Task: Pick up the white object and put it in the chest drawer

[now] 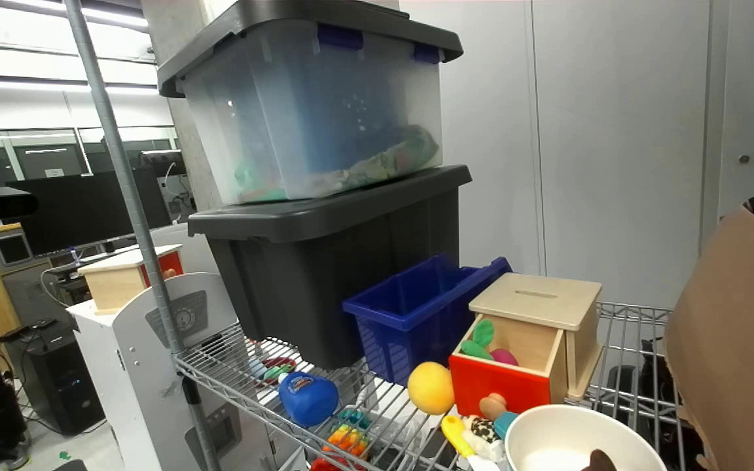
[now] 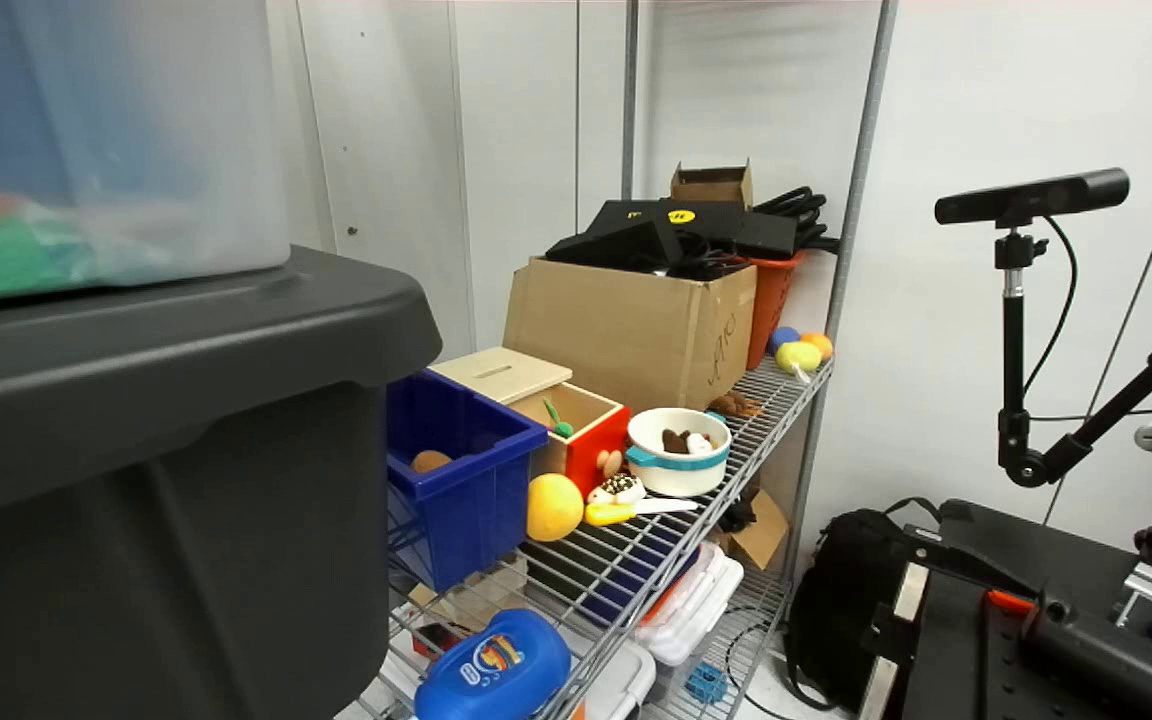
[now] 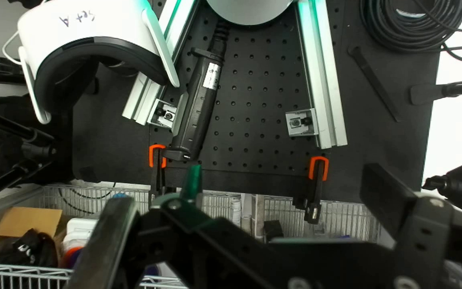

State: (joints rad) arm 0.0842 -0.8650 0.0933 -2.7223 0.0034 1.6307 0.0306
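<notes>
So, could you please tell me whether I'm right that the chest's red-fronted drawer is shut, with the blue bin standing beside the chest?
One thing is off: the drawer isn't shut but pulled open, its inside visible in both exterior views. The blue bin does stand beside the chest.

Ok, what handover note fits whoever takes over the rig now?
Gripper: open, holding nothing, pointing toward the black table.
Drawer: pulled open on the wire shelf, green leaves and something magenta inside.
White object: which one is unclear; a white pot and a spotted white item sit by the drawer.
Done: drawer open, no white object visible in it.
Left: pick the white object up and put it in.
</notes>
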